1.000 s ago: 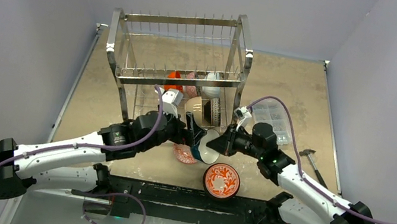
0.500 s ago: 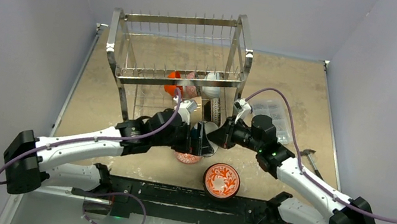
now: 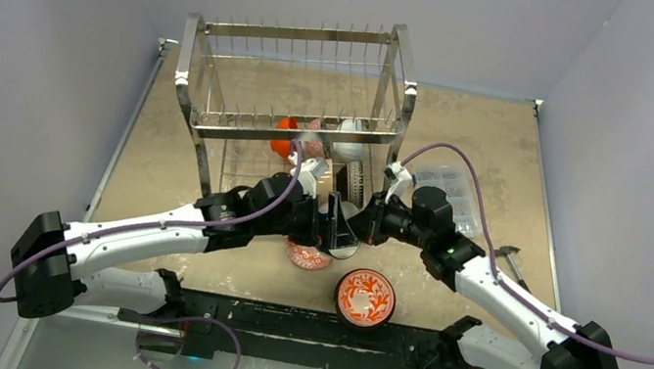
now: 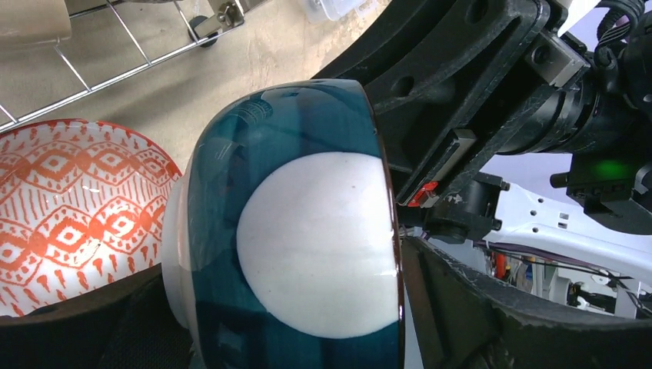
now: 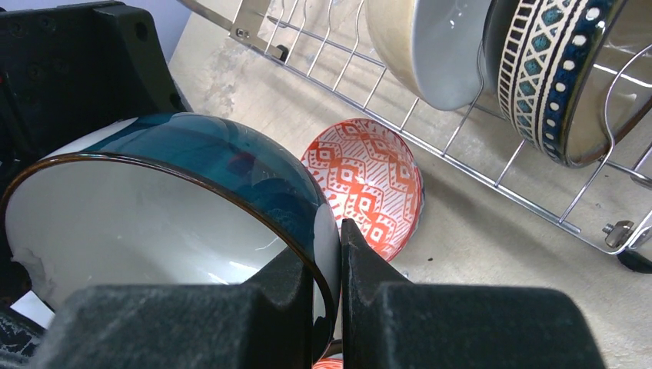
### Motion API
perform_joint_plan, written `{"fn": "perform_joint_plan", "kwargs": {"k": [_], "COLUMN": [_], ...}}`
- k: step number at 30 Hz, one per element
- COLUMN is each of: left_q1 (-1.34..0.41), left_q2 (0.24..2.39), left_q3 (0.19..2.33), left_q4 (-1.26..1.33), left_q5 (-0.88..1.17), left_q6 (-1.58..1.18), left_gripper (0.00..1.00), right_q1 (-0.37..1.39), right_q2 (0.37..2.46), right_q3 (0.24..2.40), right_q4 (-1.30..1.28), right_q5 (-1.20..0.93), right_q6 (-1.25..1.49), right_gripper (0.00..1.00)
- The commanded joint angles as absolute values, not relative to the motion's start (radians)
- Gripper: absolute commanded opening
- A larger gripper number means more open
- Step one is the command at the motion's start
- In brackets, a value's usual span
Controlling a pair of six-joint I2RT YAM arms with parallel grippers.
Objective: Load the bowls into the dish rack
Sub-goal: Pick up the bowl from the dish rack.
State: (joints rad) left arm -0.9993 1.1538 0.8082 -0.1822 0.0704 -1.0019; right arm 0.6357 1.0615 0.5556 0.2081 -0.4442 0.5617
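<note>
A blue bowl (image 3: 343, 223) with a white inside hangs on edge in front of the dish rack (image 3: 298, 91). My right gripper (image 5: 338, 257) is shut on its rim (image 5: 231, 154). My left gripper (image 4: 284, 288) is open and straddles the same bowl (image 4: 307, 246), one finger by its foot, the other by its rim with a thin gap showing. A red-and-white patterned bowl (image 3: 306, 258) lies on the table below it. An orange floral bowl (image 3: 366, 297) sits near the front edge. Orange (image 3: 284, 133), white (image 3: 348, 136), tan (image 5: 430, 46) and blue-patterned (image 5: 550, 69) bowls stand in the rack's lower tier.
A clear plastic compartment box (image 3: 446, 189) lies right of the rack. A dark hand tool (image 3: 514, 264) lies at the right. The rack's lower wire shelf (image 5: 461, 165) is close behind the held bowl. Both arms crowd the space in front of the rack.
My right gripper has held the blue bowl roughly in place. My left gripper has swung right and come round the bowl.
</note>
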Motion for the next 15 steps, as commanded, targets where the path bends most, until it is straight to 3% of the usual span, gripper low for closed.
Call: {"fn": "perform_joint_plan", "kwargs": {"k": [1,9,15], "left_q1": [-0.988,-0.973,-0.947], "left_q2": [1.116,1.116,1.095], "left_q3": [0.859,0.866,0.892], "left_q4": [-0.153,-0.133,-0.158], "left_q5": [0.065,0.109,0.121], "left_q6": [-0.992,-0.982,-0.964], "left_gripper": [0.87,0.71,0.84], "right_q1": [0.635,0.635,0.635], "right_q2": [1.055,1.085,1.108], "right_q3": [0.630,0.647,0.663], "right_q4": [0.236,0.239,0.221], "right_q5": [-0.459,-0.460,-0.447], "right_q6": [0.553,0.554,0.542], "right_gripper": [0.00,0.00,0.00]}}
